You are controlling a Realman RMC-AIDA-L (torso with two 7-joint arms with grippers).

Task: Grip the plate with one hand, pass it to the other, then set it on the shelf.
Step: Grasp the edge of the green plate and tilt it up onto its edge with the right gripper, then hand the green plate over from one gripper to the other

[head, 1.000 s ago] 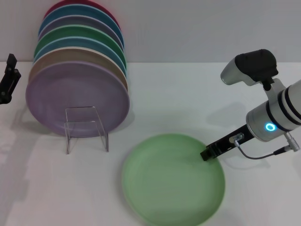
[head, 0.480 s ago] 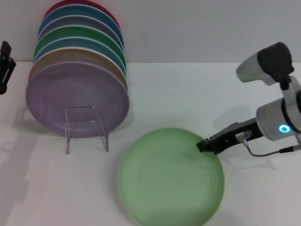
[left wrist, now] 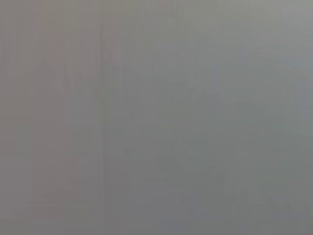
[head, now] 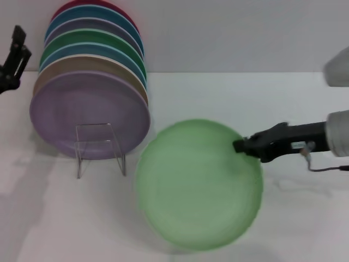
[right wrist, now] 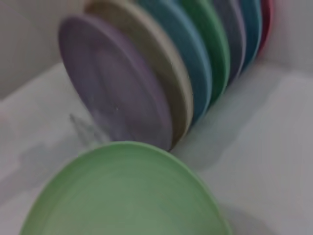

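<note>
Right claw [head: 240, 146] grips the plate [head: 199, 184] — round, mint-green, matte.

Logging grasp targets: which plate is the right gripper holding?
The light mint-green plate, alone off the rack, its rim clamped by the right gripper; the others stand stacked upright.

White tabletop [head: 218, 98] fills lower and middle frame, matte, with soft shadows at lower left. Plain pale grey wall [head: 234, 33] spans the top. Lighting even, diffuse.
</note>
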